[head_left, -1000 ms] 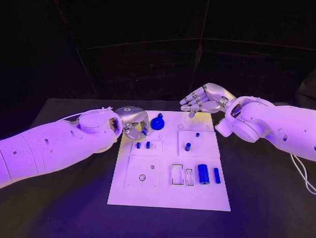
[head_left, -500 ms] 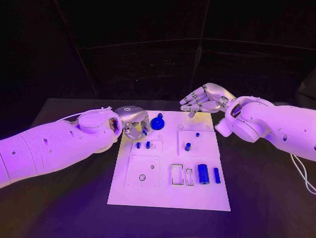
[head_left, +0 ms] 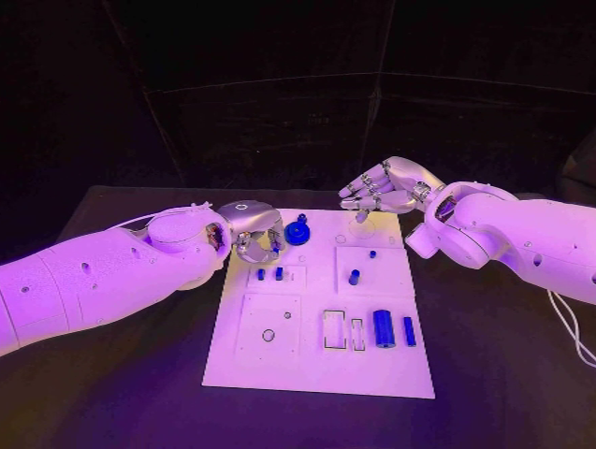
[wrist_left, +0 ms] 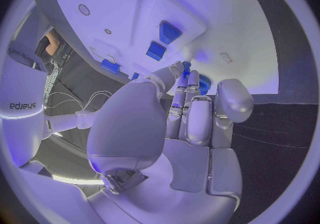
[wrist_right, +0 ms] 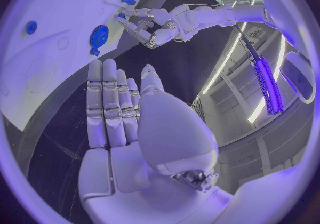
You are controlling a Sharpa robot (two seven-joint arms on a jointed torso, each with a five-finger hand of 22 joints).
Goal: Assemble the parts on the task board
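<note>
Left hand sits at the far-left top corner of the task board, fingers curled down beside the blue gear-like part, and I cannot tell whether it touches or holds anything. Right hand hovers above the board's far edge with fingers half curled and nothing in them. Several small blue parts stand in the board's recesses nearer the robot.

Glossy task board, matt table
</note>
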